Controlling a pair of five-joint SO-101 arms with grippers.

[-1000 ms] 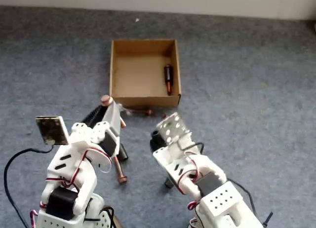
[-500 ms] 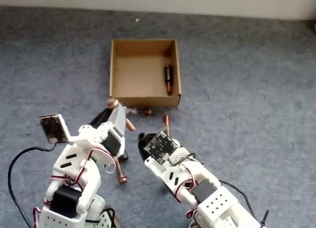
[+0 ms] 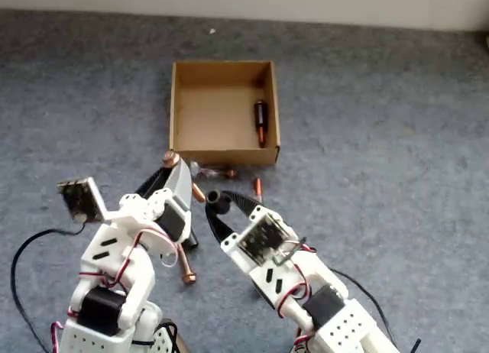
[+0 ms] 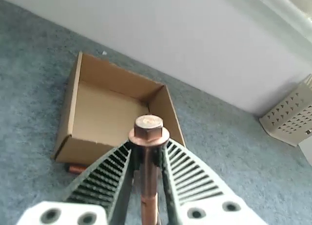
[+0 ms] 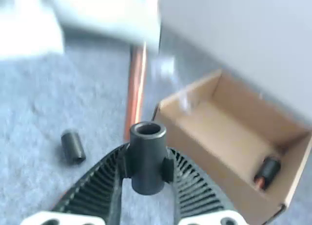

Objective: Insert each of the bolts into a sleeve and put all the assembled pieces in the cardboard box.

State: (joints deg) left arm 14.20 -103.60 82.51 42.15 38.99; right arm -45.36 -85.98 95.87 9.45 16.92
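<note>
I run two arms: white plastic left arm (image 3: 114, 269) lower left, white plastic right arm (image 3: 321, 307) lower right. Black servos, red-white wires, thin black cable (image 3: 10, 273) at the left edge. Black ribbed fingers (image 4: 102, 178), white screw-holed bases.

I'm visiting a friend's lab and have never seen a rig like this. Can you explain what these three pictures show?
These are two small robot arms working on a grey carpet. The high view comes from a fixed camera looking down. The other two come from cameras on each arm's wrist, looking along its gripper. The left gripper is shut on a copper-coloured bolt. The right gripper is shut on a black sleeve. Both are held close together in front of the cardboard box, where one assembled piece already lies. A loose bolt and a spare sleeve lie on the carpet.
</note>
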